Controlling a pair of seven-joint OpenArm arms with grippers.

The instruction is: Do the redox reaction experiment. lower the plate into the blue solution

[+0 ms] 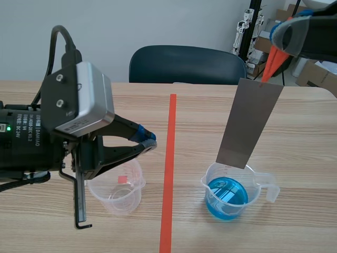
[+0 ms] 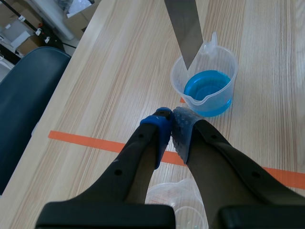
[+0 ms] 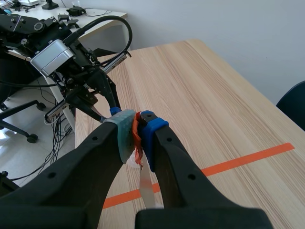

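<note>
The right hand (image 3: 138, 131) is clenched on an orange-red tab (image 1: 271, 64) at the upper end of the plate (image 1: 250, 124), so it grasps the plate by that tab. The plate hangs below the hand and off to its left. Its long axis runs close to vertical but leans, with the lower end swung toward the robot's left. Its short bottom edge points down at the beaker (image 1: 266, 184) of blue solution (image 1: 226, 194).

That edge sits level with the beaker's far rim and has not reached the liquid. I cannot tell whether it is already inside the mouth.

To do this step well, the hand should first bring the bottom edge over the middle of the opening. It should then descend slowly along the plate's own axis, so that a corner does not catch the rim and tip the light beaker on the bench (image 1: 305, 158).

The left hand (image 2: 171, 126) is closed on nothing, with an empty beaker (image 1: 118, 190) beneath it.
</note>
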